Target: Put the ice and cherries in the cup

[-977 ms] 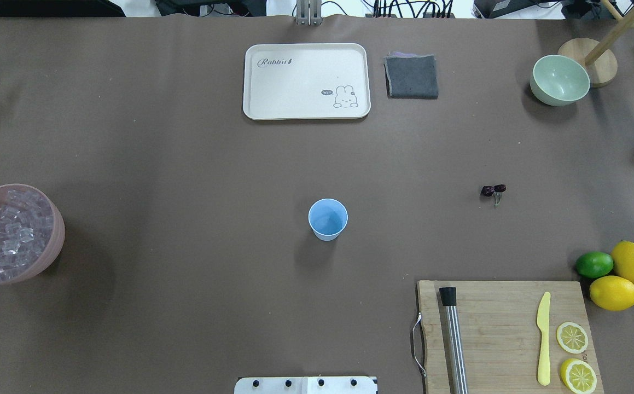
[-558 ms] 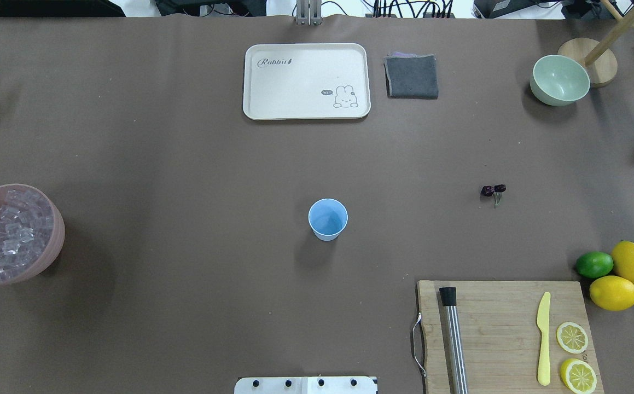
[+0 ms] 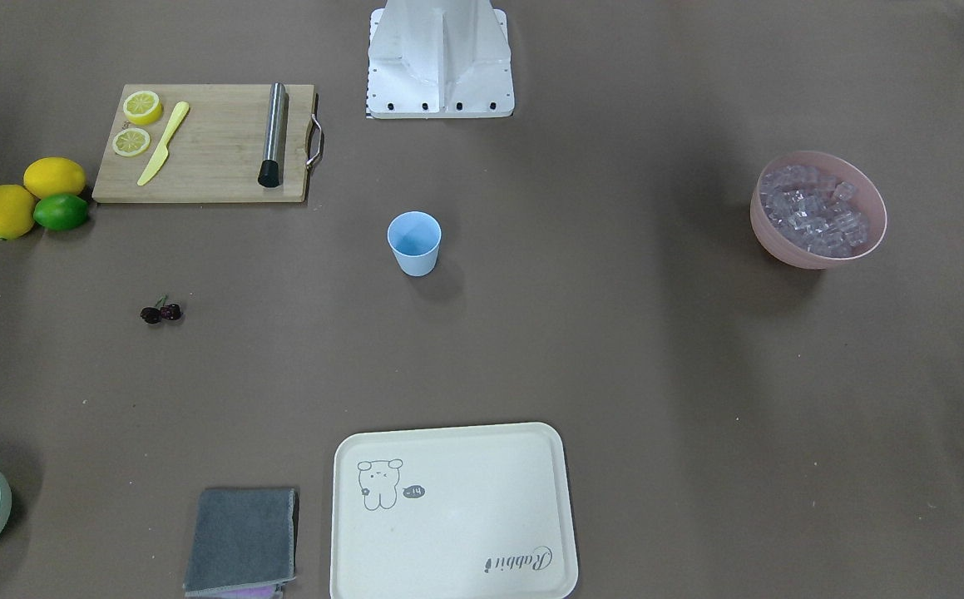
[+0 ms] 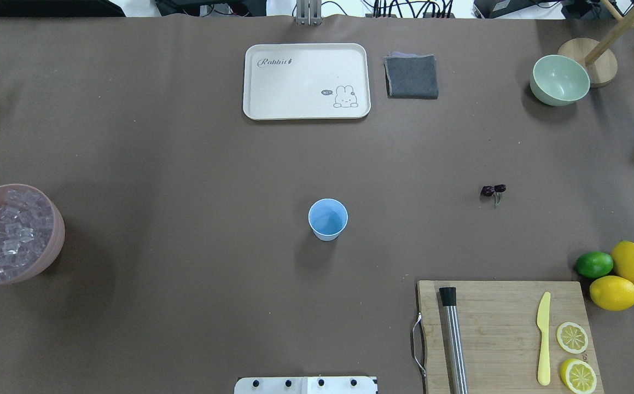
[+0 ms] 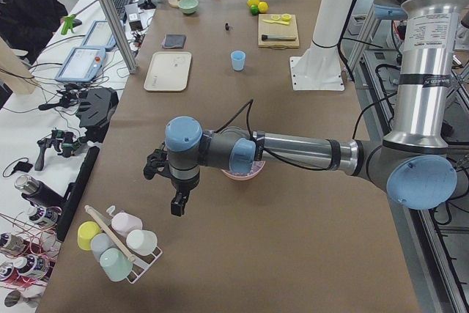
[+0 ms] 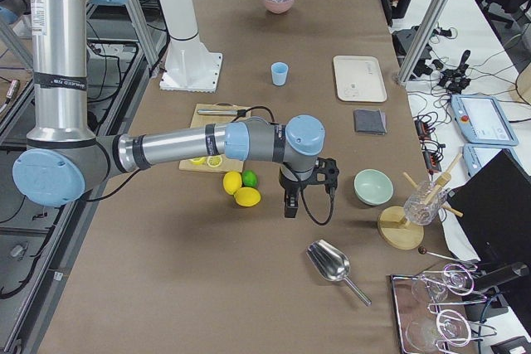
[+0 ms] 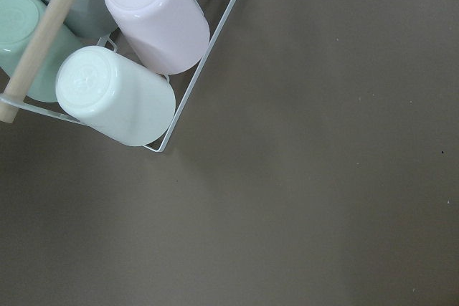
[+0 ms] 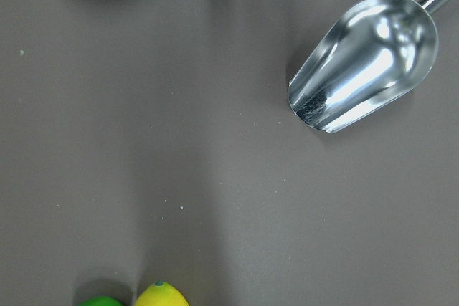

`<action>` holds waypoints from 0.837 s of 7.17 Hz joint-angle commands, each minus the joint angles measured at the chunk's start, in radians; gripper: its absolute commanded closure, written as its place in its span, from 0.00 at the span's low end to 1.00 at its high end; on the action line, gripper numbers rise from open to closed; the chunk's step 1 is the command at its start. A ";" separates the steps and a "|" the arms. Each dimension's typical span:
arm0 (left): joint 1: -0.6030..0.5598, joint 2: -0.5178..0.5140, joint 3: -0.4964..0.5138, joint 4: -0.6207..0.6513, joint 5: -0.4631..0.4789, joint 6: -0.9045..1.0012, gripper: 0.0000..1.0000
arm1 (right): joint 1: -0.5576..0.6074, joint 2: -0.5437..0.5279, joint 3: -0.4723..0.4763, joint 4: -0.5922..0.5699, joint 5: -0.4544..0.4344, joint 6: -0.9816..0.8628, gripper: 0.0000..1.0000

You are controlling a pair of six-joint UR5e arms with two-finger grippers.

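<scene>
The light blue cup [image 4: 327, 219] stands upright and alone mid-table; it also shows in the front view [image 3: 414, 242]. The dark cherries [image 4: 493, 190] lie on the table to its right, stems joined. The ice [image 4: 5, 235] fills a pink bowl [image 4: 58, 246] at the left edge. My left gripper [image 5: 178, 207] shows only in the exterior left view, hanging past the pink bowl near a cup rack. My right gripper [image 6: 288, 205] shows only in the exterior right view, beyond the lemons. Both are open.
A cream tray [image 4: 306, 82], grey cloth [image 4: 412, 76] and pale green bowl [image 4: 559, 80] sit at the far side. A cutting board [image 4: 502, 328] holds a steel rod, yellow knife and lemon slices; lemons and lime [image 4: 615, 268] lie beside it. A metal scoop [image 8: 366, 59] lies under the right wrist, a cup rack [image 7: 129, 69] under the left.
</scene>
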 commanded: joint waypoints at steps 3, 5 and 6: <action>0.001 0.001 0.000 0.000 0.002 0.000 0.02 | 0.000 -0.001 0.001 0.000 0.000 0.000 0.00; 0.001 0.003 0.009 0.000 0.003 0.002 0.02 | 0.000 0.001 0.001 0.000 0.001 0.000 0.00; 0.001 0.004 0.007 0.000 0.003 0.000 0.02 | 0.000 0.001 0.001 0.000 0.000 0.000 0.00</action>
